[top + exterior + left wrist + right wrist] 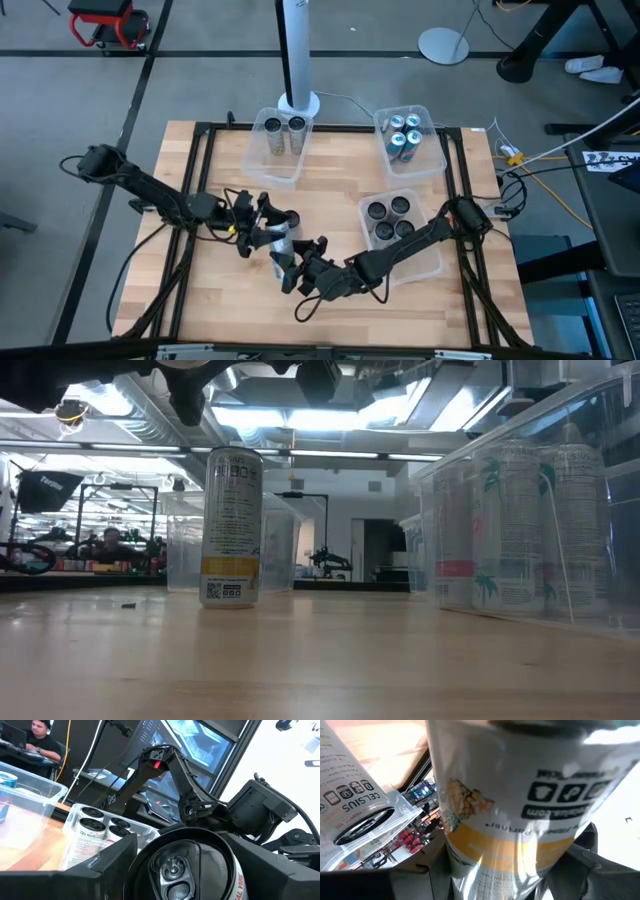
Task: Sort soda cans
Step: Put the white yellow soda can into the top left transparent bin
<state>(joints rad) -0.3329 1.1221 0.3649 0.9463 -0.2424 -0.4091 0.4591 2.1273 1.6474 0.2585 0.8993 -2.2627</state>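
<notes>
One white soda can with a yellow band stands upright on its base on the wood table, in plain sight in the low view. My left gripper is closed on another such can near its top, holding it up well above the table. My right gripper is on that held can's near-right side, raised and closed on it, looking close at the can's printed wall. In the low view both grippers show only as dark shapes above the standing can.
Three clear bins hold other cans: two silver ones far left, several blue ones far right, and several dark-topped ones in the right bin, which is close beside the right arm. A white post rises at the far edge. A person sits beyond the table.
</notes>
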